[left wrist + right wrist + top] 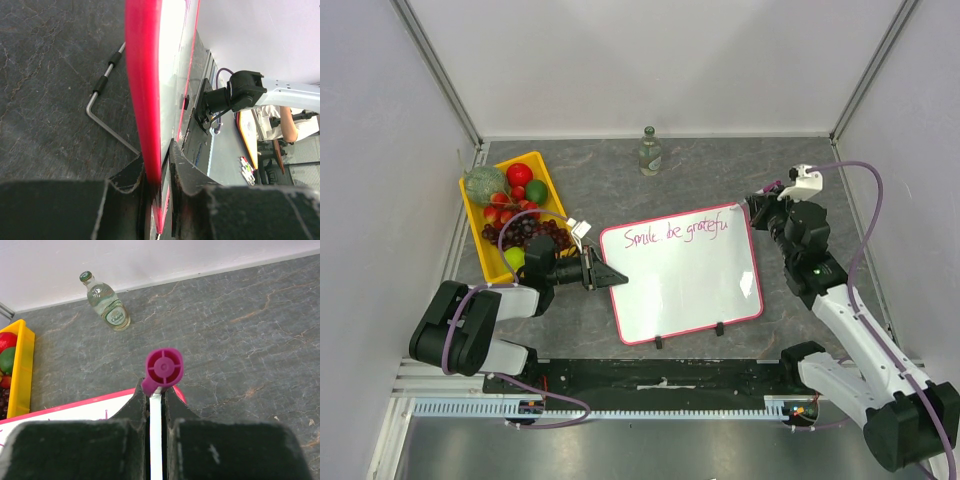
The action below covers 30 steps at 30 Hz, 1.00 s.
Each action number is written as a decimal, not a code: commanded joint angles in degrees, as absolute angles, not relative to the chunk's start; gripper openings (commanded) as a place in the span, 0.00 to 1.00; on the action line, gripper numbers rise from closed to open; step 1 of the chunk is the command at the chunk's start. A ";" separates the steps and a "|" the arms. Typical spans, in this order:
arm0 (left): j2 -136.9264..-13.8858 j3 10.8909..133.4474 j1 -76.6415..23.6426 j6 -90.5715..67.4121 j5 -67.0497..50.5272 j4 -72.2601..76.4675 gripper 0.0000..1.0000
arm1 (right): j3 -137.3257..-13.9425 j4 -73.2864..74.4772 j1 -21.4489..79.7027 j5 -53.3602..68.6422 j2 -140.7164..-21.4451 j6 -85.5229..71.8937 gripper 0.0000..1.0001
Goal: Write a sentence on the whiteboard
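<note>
The whiteboard (685, 290) stands propped up on the grey table, white with a pink-red rim. The sentence (677, 232) runs along its far edge in pink cursive and reads about "Smile be gratefu". My left gripper (610, 277) is shut on the board's left edge. In the left wrist view the red rim (142, 90) sits between the jaws of the left gripper (157, 160). My right gripper (758, 212) is at the board's far right corner, shut on a white marker with a magenta end (164, 367). The right gripper (155, 390) hides the marker's tip. The board corner (75, 412) shows below it.
A yellow tray (470, 215) of fruit stands left of the board, behind the left gripper. A glass bottle (649, 152) stands at the back centre, also in the right wrist view (106, 302). Two black clips (658, 342) sit on the board's near edge. A bent metal rod (100, 90) is behind the board.
</note>
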State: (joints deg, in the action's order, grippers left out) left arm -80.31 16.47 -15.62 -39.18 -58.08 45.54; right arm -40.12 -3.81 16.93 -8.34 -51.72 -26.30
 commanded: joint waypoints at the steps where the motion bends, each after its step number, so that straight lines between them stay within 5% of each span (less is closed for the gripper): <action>1: -80.77 15.38 -16.44 -33.13 -55.28 43.77 0.02 | -41.75 -7.29 16.17 -8.18 -52.56 -27.16 0.00; 30: -80.86 15.38 -16.43 -33.13 -55.28 43.77 0.02 | -32.70 -5.36 15.29 -3.08 -48.34 -28.47 0.00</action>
State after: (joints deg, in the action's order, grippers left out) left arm -80.31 16.47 -15.62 -39.13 -58.06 45.54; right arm -34.59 -6.83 15.53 -3.73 -49.15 -28.25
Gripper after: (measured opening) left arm 0.211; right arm 0.055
